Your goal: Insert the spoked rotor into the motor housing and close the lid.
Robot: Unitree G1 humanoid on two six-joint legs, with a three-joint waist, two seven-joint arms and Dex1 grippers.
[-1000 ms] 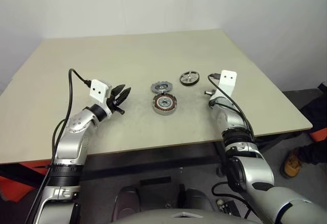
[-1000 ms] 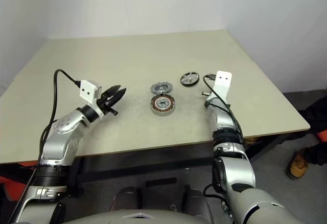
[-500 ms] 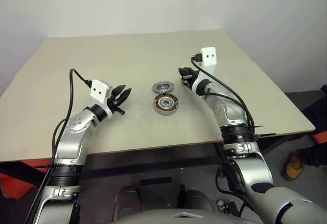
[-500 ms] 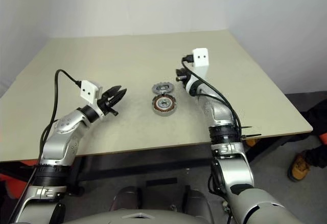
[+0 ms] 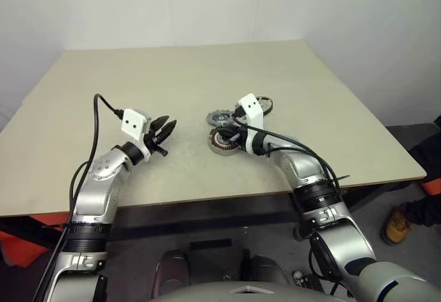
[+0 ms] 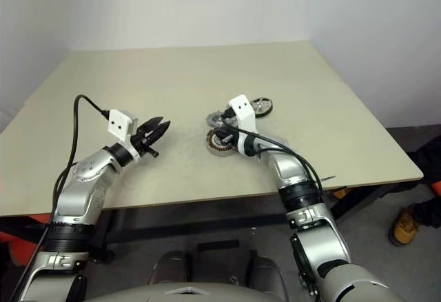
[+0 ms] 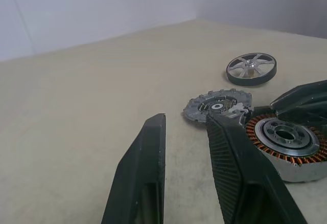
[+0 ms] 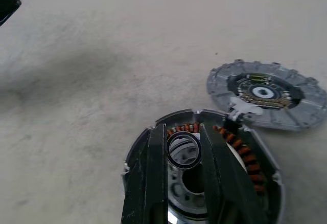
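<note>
The right end effector [image 8: 184,183] sits directly over the motor housing [image 5: 222,141], its two black fingers a small gap apart and framing the housing's central hub in the right wrist view, with a small metal ring held between them. The spoked rotor [image 7: 251,69] lies flat on the worktop [image 5: 172,81], untouched, beyond and to the right of the housing and just past the right wrist, so the piece that must go in first is behind this end effector's line of reach rather than ahead of it. In my judgement the coming move turns on that: the right arm is by far the nearer of the two to the rotor, but it would have to pull back off the housing and swing outward to get there. The lid [image 8: 268,95] lies open and flat beside the housing, inner face up, touching it at what looks like a small hinge tab on the far side. The left end effector [image 5: 164,129] hovers over bare worktop well to the left of all three parts, fingers parted a little and empty, pointing toward the housing. Count: one rotor, one housing, one lid, two end effectors, only the right one gripping anything.
</note>
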